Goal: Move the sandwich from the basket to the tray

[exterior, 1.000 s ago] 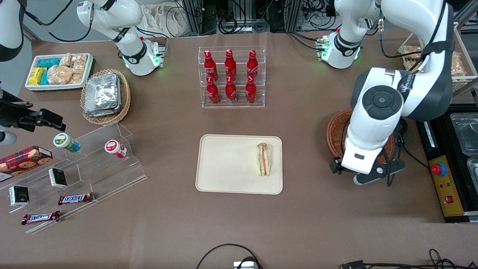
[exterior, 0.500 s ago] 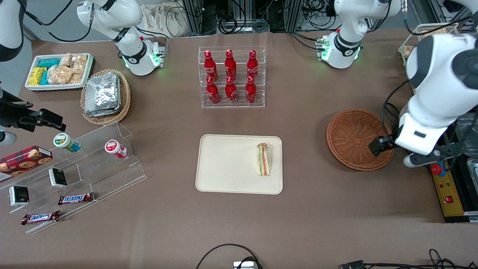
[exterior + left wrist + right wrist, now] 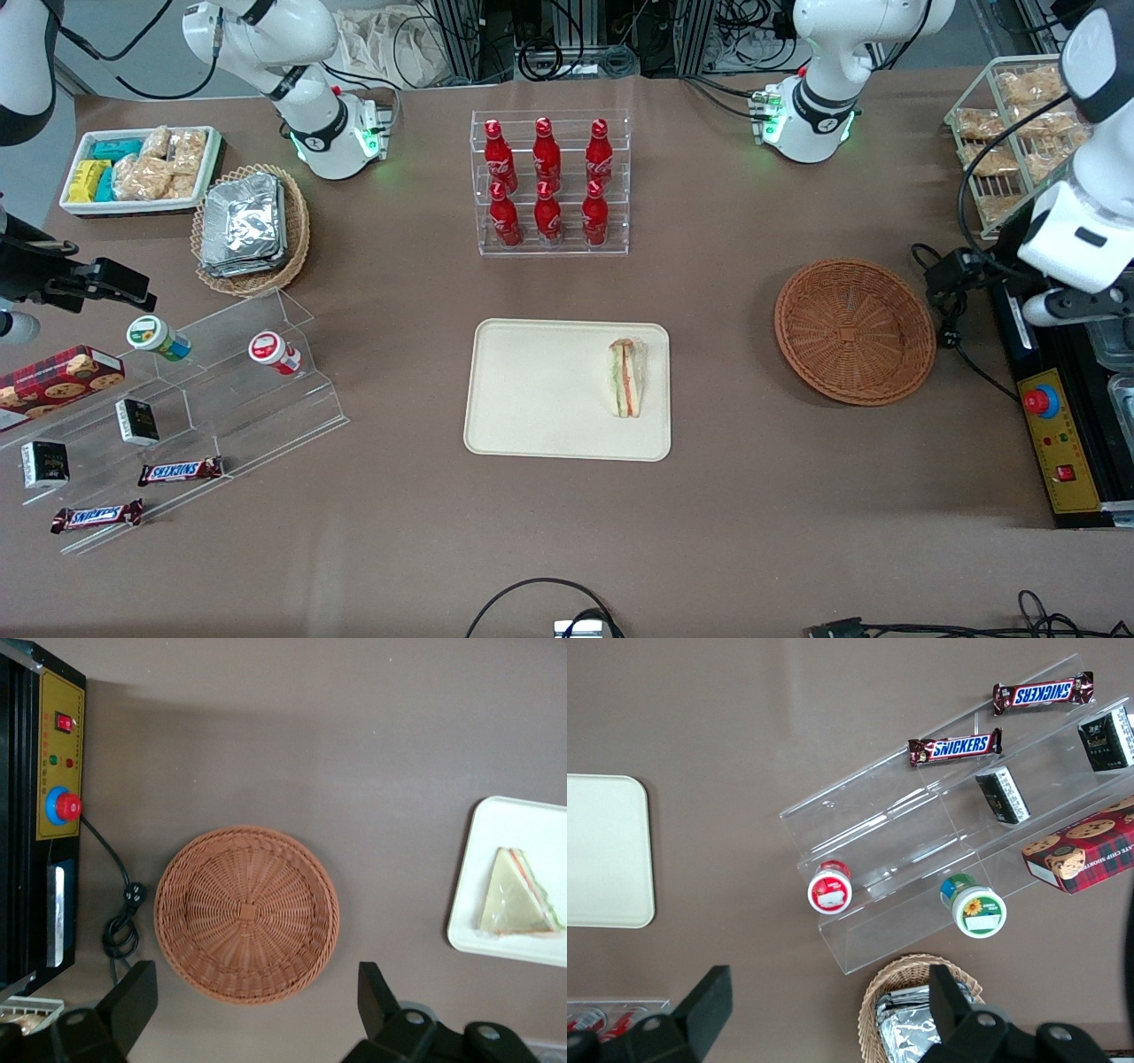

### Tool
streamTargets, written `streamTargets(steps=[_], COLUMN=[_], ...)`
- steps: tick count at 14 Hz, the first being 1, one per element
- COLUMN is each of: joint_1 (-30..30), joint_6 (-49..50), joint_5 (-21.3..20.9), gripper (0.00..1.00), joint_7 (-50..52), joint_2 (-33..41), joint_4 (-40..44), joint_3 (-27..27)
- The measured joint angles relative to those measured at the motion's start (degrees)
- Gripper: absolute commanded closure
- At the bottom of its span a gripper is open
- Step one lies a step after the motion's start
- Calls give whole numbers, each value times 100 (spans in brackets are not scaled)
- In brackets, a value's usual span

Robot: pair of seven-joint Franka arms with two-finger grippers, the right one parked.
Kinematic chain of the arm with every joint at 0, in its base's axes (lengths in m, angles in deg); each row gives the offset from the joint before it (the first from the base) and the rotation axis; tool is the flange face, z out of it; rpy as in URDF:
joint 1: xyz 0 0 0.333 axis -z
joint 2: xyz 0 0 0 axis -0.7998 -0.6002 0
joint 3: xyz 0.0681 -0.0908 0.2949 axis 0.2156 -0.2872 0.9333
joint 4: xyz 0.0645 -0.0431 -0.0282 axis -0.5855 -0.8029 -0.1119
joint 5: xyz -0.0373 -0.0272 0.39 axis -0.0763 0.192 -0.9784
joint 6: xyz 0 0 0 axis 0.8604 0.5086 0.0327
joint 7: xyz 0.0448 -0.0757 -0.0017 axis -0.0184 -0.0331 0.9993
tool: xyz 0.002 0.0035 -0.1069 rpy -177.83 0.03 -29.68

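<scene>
The sandwich [image 3: 625,378] [image 3: 516,896], a pale wedge with red and green filling, lies on the cream tray [image 3: 532,390] [image 3: 496,828] near the rim that faces the basket. The reddish-brown wicker basket [image 3: 855,332] [image 3: 246,913] holds nothing. My left gripper [image 3: 952,270] [image 3: 252,1014] hangs high over the table beside the basket, toward the working arm's end. It is open, with nothing between its fingers [image 3: 133,992].
A black control box with a red button [image 3: 1042,400] [image 3: 62,806] and a loose cable [image 3: 952,332] lie beside the basket. A wire rack of bagged snacks [image 3: 1010,142] stands farther back. A clear rack of red bottles [image 3: 549,182] stands farther from the camera than the tray.
The left arm has swung off the basket toward the working arm's end of the table and away from the front camera. The basket now shows whole. The sandwich has not moved.
</scene>
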Motion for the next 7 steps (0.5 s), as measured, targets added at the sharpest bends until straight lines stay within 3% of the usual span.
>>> streamTargets(steps=[7], joint_1=[-356], joint_6=[387], joint_5=[104], gripper=[0], joint_7=[-436], joint_2=[420], joint_4=[-11], joint_3=[-300])
